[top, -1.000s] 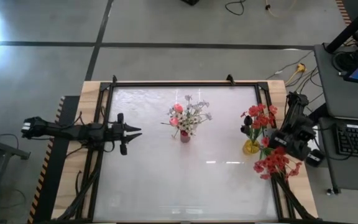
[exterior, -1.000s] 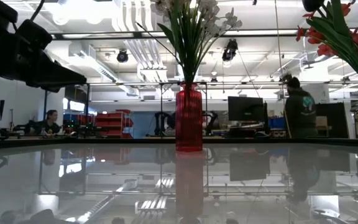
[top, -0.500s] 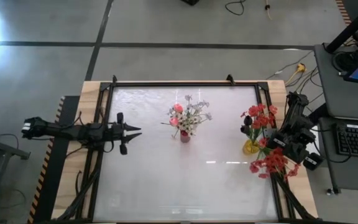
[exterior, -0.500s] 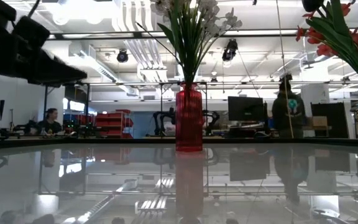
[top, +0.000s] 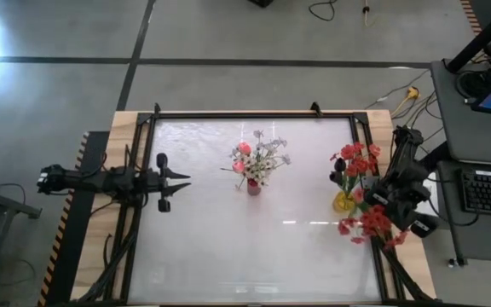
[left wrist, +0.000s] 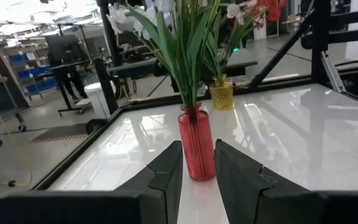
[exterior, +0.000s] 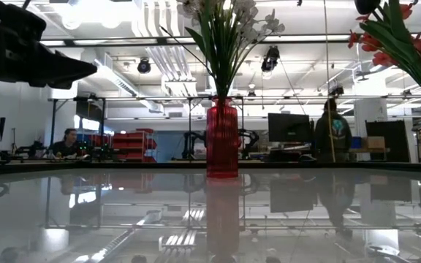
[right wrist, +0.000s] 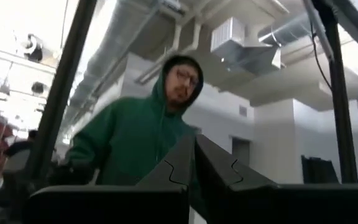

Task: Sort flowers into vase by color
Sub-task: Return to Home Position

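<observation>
From above, we see the left gripper (top: 182, 177) over the left edge of the table (top: 228, 247), pointing toward the middle. The red vase (top: 253, 186) stands at the centre, holding white sprays (top: 267, 158) and pink buds (top: 244, 148). The yellow vase (top: 343, 203) stands near the right edge with red flowers (top: 355, 159) above it. Another red bunch (top: 365, 223) lies lower right, against the folded right arm (top: 403, 183).

At table level, we see the red vase in the middle with green stems rising out of the frame. The yellow vase is cut off at the right edge and red blooms show in the upper right. The left arm is a dark shape in the upper left. Two people (exterior: 332, 131) are in the room behind.

In the left wrist view, the fingers (left wrist: 166, 177) stand slightly apart and hold nothing. The red vase shows in the gap, well beyond them.

In the right wrist view, the right gripper (right wrist: 194, 142) has its fingers pressed together, and we see nothing between them. A person in a green hoodie (right wrist: 135, 143) fills the background.
</observation>
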You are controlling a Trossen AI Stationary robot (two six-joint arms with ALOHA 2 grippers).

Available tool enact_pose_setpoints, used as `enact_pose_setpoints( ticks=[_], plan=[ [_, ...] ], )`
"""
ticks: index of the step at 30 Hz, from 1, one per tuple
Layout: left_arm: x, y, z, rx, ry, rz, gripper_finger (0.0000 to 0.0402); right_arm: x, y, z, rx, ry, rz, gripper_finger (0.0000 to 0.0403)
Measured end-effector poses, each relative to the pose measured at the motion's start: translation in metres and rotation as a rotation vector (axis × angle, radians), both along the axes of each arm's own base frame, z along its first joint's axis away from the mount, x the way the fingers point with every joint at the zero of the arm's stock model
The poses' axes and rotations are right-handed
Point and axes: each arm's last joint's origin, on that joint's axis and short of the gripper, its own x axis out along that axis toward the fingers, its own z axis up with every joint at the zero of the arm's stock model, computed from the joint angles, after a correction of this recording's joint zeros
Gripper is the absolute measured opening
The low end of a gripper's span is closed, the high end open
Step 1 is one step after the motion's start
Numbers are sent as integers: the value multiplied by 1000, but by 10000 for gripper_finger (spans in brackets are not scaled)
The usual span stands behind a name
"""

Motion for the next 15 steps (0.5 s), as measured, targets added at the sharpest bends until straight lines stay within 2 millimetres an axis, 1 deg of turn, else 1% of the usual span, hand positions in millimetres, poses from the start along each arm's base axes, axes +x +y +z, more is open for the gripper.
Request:
enact_pose_setpoints(
  ticks=[4,11,15],
  plan=[
    [-1,0,1,2,-7,0,80,2,3,-4,-71,-20,-39,13],
    [0,0,0,-18,1,0,80,4,7,-12,-163,2,-52,13],
    [0,0,0,-35,1,0,80,4,7,-13,-206,-46,-93,13]
  ],
)
